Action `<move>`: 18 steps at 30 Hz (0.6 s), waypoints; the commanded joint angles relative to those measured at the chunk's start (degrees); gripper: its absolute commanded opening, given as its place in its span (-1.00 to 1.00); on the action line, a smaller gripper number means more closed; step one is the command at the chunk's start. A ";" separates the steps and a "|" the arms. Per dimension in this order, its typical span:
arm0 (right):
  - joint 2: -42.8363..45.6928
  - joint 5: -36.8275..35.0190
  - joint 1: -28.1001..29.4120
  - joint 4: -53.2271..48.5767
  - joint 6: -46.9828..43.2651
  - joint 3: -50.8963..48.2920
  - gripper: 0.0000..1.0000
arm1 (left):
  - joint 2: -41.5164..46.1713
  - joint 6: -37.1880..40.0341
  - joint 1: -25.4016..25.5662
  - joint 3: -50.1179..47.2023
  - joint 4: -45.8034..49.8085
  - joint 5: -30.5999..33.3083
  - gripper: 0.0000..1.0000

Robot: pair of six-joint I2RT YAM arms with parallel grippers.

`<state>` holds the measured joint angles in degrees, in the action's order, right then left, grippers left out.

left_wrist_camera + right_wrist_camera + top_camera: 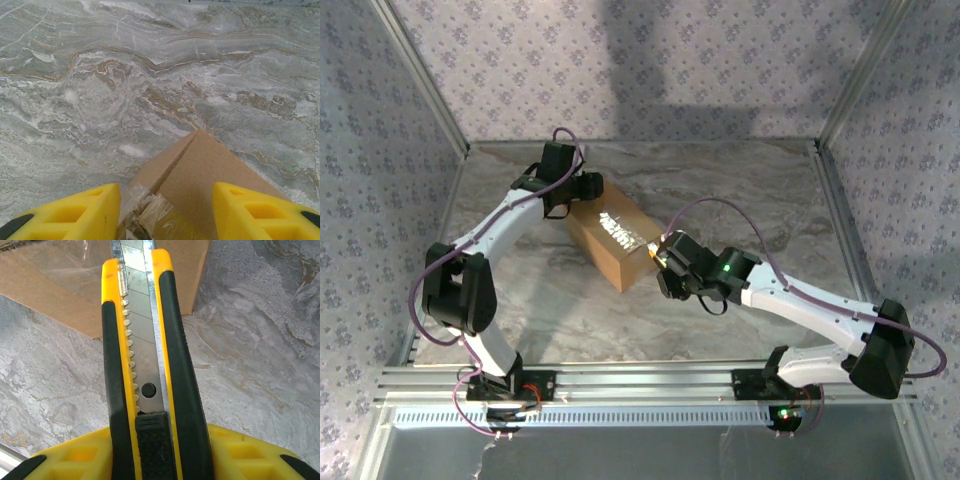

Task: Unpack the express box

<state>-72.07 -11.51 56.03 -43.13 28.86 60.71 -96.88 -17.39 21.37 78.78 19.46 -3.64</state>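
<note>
The express box (615,240) is a small brown carton lying slantwise mid-table, with shiny clear tape (620,232) along its top seam. My left gripper (570,195) is at its far-left end. In the left wrist view the yellow fingers (90,210) stand apart over the taped end of the box (200,175); the right finger overlaps the box's face. My right gripper (665,262) is shut on a yellow-and-black utility knife (150,365). Its blade is out and reaches the near-right end of the box (60,280), where the tip is hidden.
The marble-patterned tabletop (740,190) is walled by patterned panels and aluminium posts. An aluminium rail (650,380) with both arm bases runs along the near edge. Open table lies to the right of and behind the box.
</note>
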 commanded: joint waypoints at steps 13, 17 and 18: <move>-0.92 -1.10 -1.08 2.40 -0.40 2.87 -1.00 | -1.67 -1.07 2.10 -2.59 4.00 -4.73 0.03; -1.18 -1.15 -1.59 2.62 -0.39 2.94 -1.00 | -1.58 -1.31 2.54 -2.74 3.88 -4.80 0.03; -1.23 -1.18 -1.62 2.79 -0.42 3.01 -1.00 | -1.51 -1.38 2.61 -2.74 3.92 -4.89 0.03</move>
<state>-72.82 -11.53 54.85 -43.13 28.86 61.23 -96.88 -17.45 21.91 78.22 18.11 -3.81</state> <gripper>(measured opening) 0.401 0.516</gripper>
